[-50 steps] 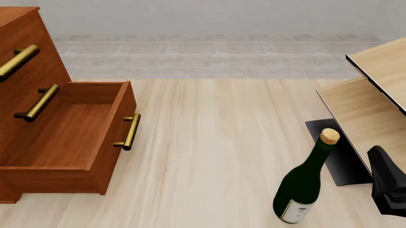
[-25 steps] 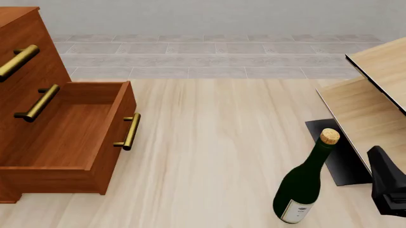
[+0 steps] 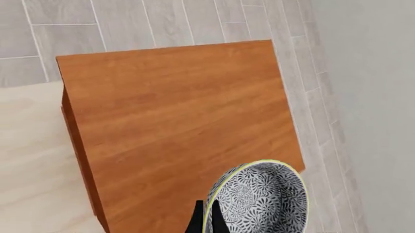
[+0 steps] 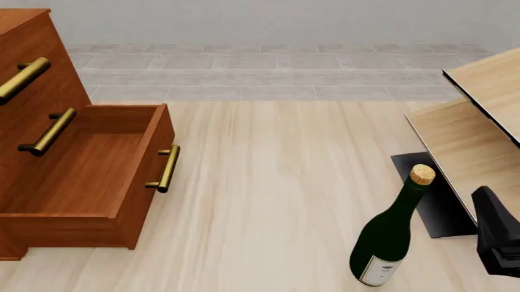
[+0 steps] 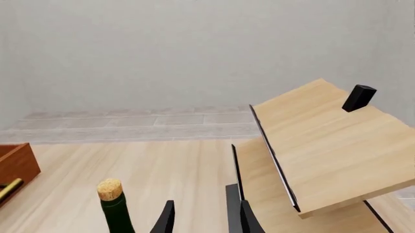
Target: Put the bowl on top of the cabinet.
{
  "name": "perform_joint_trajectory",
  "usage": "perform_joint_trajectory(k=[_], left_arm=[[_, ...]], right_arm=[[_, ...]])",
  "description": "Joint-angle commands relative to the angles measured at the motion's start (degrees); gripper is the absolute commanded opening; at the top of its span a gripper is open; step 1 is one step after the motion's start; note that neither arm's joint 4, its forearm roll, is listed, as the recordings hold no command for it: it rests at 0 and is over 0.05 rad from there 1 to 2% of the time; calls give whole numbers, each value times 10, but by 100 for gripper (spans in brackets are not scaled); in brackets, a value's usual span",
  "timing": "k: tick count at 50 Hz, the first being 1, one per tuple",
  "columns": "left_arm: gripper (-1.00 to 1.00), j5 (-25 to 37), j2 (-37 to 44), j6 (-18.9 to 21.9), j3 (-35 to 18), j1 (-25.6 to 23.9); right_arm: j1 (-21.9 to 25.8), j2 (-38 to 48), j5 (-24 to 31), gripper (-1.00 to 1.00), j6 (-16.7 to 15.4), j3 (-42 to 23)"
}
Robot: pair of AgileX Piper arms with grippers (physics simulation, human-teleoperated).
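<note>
- In the left wrist view we see the left gripper (image 3: 206, 224) clamped on the near rim of the bowl (image 3: 259, 199); only the dark tips of its fingers (image 3: 196, 223) show at the frame's edge, pinching the wall between them.
- The bowl is small, round and deep — grey-white with a fine dark floral speckle inside, and a thin yellowish line along its rim. It hangs tilted on its side, mouth turned toward the camera, over the near edge of the cabinet (image 3: 175, 126); we cannot tell whether it touches the wood.
- The cabinet's top is a flat reddish-brown slab with nothing else on it that we can see.
- In the right wrist view the right gripper (image 5: 201, 218) has its two dark fingers apart, gripping nothing. Just beside it stands the green bottle (image 5: 115, 206) with its cork stopper.
- In the front view the bottle (image 4: 391, 234) stands upright on the pale table (image 4: 276, 182), close to the right arm (image 4: 497, 240) at the frame's edge.
- Farther left, the cabinet's lower drawer (image 4: 89, 167) is pulled open — its inside is bare wood, and brass bar handles (image 4: 50, 131) run across the fronts.
- At the right, a pale wooden shelf unit (image 4: 479, 121) with black edging stands behind the bottle.
- Beyond the table lie grey floor tiles (image 4: 276, 67) and a plain wall.
</note>
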Motion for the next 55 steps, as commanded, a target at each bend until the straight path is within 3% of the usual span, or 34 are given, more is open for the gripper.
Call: perform_joint_trajectory(k=[1, 11, 29, 55], left_arm=[[-100, 0, 3, 16, 14, 6], [-100, 0, 8, 42, 25, 22], [-100, 0, 34, 31, 38, -3], [-100, 0, 45, 39, 47, 15]], right_arm=[[-1, 0, -2, 100, 2, 0], [-2, 0, -5, 100, 5, 0], [-1, -1, -7, 100, 6, 1], [3, 0, -2, 100, -1, 0]])
